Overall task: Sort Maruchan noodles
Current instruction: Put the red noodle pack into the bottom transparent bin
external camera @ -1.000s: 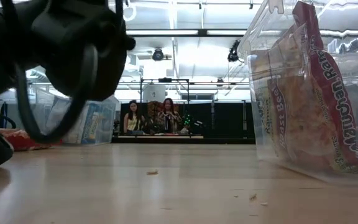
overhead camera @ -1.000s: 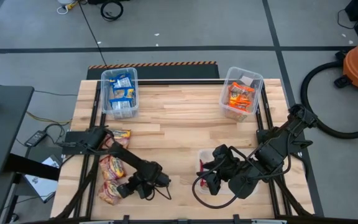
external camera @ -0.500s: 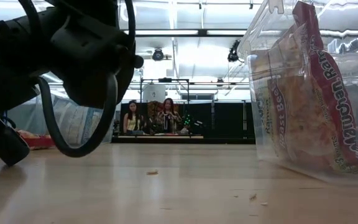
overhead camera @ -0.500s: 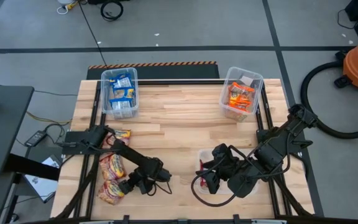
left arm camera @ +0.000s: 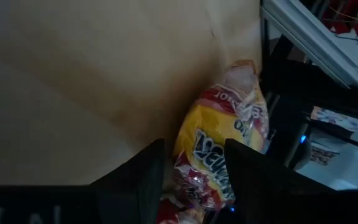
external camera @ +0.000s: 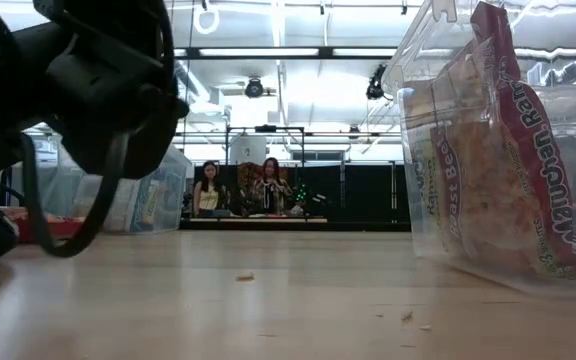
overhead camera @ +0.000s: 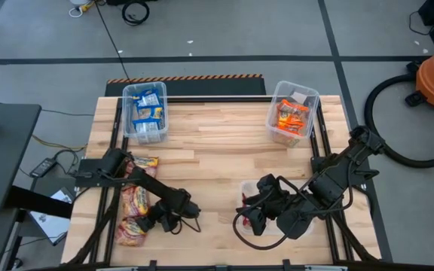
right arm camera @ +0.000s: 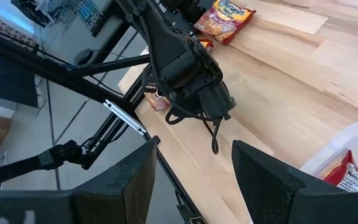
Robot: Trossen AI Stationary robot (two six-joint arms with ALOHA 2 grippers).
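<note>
Near the desk's (overhead camera: pixel 217 147) front left corner, the left hand (left arm camera: pixel 191 186) reaches low toward a red-and-yellow noodle packet (left arm camera: pixel 219 143) lying flat, its fingers (left arm camera: pixel 135 180) parted on either side of the packet without gripping it. More red packets (overhead camera: pixel 134 199) lie beside it along the left edge. Toward the front right, the right hand (right arm camera: pixel 188 180) hovers half open and empty next to a clear bin (external camera: pixel 508 140) holding red packets. Two far bins hold blue packets (overhead camera: pixel 148 113) and orange packets (overhead camera: pixel 291 117).
</note>
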